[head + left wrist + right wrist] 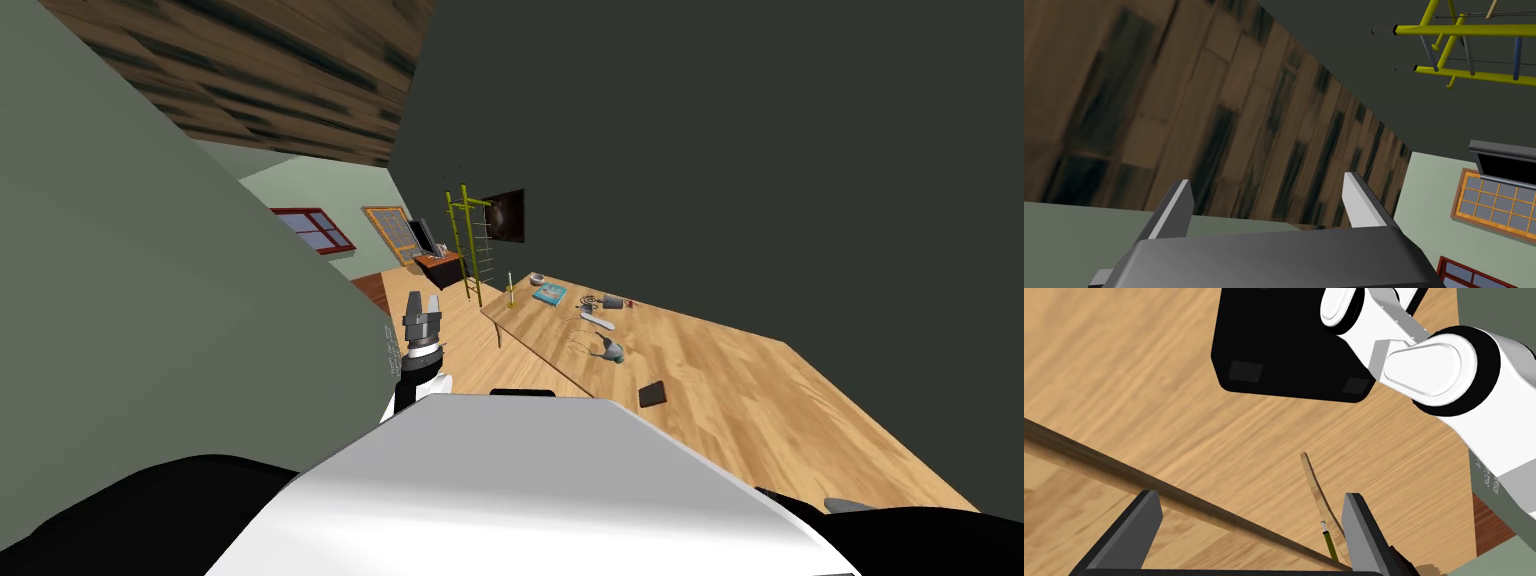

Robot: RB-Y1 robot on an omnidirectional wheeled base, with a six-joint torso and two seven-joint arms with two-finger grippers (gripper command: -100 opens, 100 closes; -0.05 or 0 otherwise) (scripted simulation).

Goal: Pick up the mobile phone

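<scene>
I'm in a room of a house: pale green walls (150, 300), a wood-plank floor (460, 340), a red-framed window (312, 230) and a small desk with a dark monitor (432, 255) beyond my left hand (423, 298). A long light wooden bench (760, 400) strewn with small household things lies to its right.

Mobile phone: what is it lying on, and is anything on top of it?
The mobile phone lies flat on the wooden table, dark face up, with nothing on top. The wood directly beneath it is covered.
</scene>
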